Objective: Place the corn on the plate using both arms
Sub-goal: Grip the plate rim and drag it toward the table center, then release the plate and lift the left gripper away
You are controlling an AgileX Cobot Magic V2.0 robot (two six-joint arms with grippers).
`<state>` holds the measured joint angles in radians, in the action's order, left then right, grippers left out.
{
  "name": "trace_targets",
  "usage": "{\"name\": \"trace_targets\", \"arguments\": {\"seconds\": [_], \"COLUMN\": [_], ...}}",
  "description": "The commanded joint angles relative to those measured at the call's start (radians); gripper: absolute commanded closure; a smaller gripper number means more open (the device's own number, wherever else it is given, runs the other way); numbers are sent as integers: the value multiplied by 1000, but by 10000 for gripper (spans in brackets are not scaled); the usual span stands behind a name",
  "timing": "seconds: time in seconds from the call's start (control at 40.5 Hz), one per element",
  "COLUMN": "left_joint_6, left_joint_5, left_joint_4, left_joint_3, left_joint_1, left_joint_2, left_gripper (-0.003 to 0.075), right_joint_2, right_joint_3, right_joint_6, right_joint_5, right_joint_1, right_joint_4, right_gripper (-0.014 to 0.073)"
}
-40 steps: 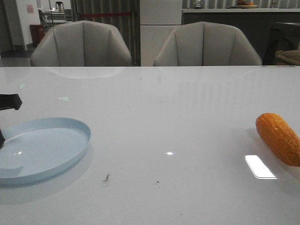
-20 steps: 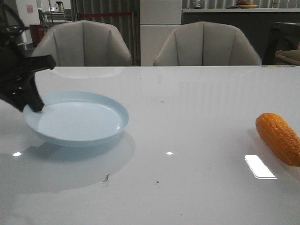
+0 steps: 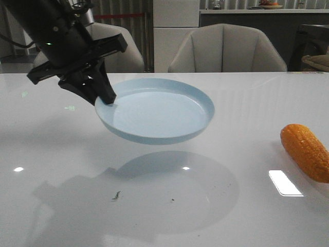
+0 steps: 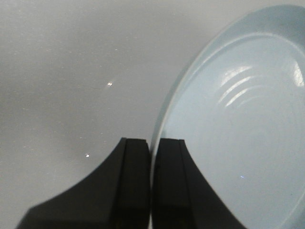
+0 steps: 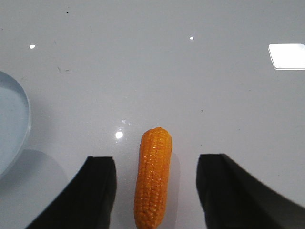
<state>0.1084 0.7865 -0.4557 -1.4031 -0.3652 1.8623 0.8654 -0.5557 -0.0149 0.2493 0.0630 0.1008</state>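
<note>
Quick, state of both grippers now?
Left gripper: closed on the rim of the round pale-blue plate.
Right gripper: open, high above the table, away from the orange corn cob.

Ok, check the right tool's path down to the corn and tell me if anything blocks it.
Nothing visible blocks it. The corn lies alone on the bare table, below and away from the open right tool's fingers. The plate is off to the side, held up by the left tool.

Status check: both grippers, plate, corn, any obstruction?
Left gripper shut on plate rim, plate off the table. Right gripper open, high above table, away from corn lying on it. Nothing between plate and corn.
</note>
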Motion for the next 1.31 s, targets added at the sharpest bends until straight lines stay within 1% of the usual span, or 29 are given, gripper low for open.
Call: {"name": "trace_targets", "arguments": {"seconds": [0.0, 0.222, 0.395, 0.692, 0.815, 0.889, 0.914, 0.939, 1.038, 1.087, 1.112, 1.161, 1.285], "left_joint_6": [0, 0, 0, 0, -2, -2, -2, -2, -2, -2, -2, 2, 56], "left_joint_5": [-47, -41, -46, -83, -69, -48, -44, -42, -42, -52, -52, -48, -39], "left_joint_4": [-48, -111, -113, -134, -167, -202, -212, -214, -214, -214, -214, -209, -169], "left_joint_3": [-32, -32, -32, -32, -32, -35, -37, -39, -43, -43, -43, -45, -47], "left_joint_1": [-26, -47, -49, -49, -47, -46, -46, -46, -46, -46, -46, -46, -43], "left_joint_2": [-38, 42, 104, 113, 113, 113, 113, 113, 113, 113, 113, 113, 102], "left_gripper": [627, 627, 627, 627, 617, 577, 543, 526, 370, 302, 283, 263, 281], "right_joint_2": [-6, -6, -6, -6, -6, -6, -6, -6, -6, -6, -6, -6, -6], "right_joint_3": [-35, -35, -35, -35, -35, -35, -35, -35, -35, -35, -35, -35, -35], "right_joint_6": [6, 6, 6, 6, 6, 6, 6, 6, 6, 6, 6, 6, 6], "right_joint_5": [-76, -76, -76, -76, -76, -76, -76, -76, -76, -76, -76, -76, -76], "right_joint_1": [-4, -4, -4, -4, -4, -4, -4, -4, -4, -4, -4, -4, -4], "right_joint_4": [0, 0, 0, 0, 0, 0, 0, 0, 0, 0, 0, 0, 0], "right_gripper": [109, 109, 109, 109, 109, 109, 109, 109, 109, 109, 109, 109, 109]}}
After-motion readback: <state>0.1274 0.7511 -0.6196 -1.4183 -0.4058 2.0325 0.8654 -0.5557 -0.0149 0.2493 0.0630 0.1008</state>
